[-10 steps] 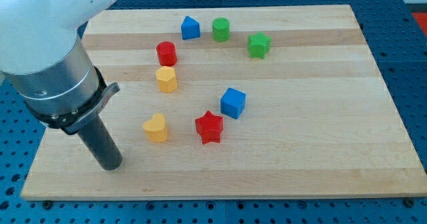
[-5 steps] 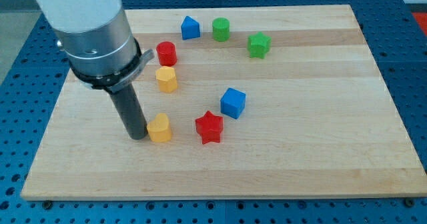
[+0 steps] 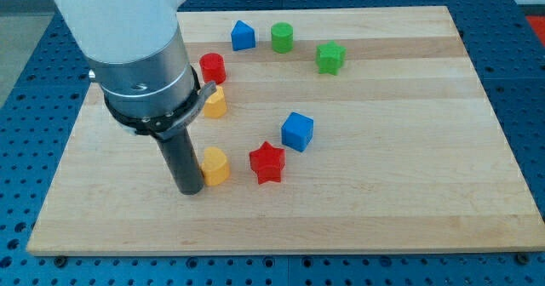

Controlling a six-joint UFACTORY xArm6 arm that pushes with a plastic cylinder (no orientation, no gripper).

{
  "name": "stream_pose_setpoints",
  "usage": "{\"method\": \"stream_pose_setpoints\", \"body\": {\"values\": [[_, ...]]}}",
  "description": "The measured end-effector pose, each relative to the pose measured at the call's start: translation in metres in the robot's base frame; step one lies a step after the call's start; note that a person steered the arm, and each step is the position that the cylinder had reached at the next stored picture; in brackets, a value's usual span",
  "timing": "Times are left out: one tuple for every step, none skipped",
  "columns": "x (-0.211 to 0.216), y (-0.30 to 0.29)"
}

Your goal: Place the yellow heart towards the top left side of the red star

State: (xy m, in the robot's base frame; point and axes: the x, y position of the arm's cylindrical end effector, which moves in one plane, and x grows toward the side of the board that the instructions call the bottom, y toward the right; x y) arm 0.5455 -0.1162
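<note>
The yellow heart [image 3: 216, 166] lies on the wooden board [image 3: 383, 192], just left of the red star [image 3: 267, 163] with a small gap between them. My tip [image 3: 190, 189] rests on the board at the heart's lower left, touching or nearly touching it. The rod hides part of the heart's left side.
A blue cube [image 3: 297, 132] sits up and right of the star. A yellow hexagonal block [image 3: 215, 102] and a red cylinder [image 3: 212, 67] stand above the heart, partly behind the arm. A blue block [image 3: 243, 36], a green cylinder [image 3: 282, 37] and a green star [image 3: 330, 57] line the top.
My tip has swept in from the board's lower left to the heart and nudged it a little to the right, towards the red star.
</note>
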Motion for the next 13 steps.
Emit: {"method": "stream_pose_setpoints", "body": {"values": [[-0.009,0.011],[-0.026,0.022],[-0.047,0.03],[-0.069,0.039],[-0.088,0.048],[-0.111,0.055],[-0.132,0.059],[-0.129,0.06],[-0.111,0.06],[-0.083,0.06],[-0.074,0.052],[-0.074,0.04],[-0.072,0.031]]}}
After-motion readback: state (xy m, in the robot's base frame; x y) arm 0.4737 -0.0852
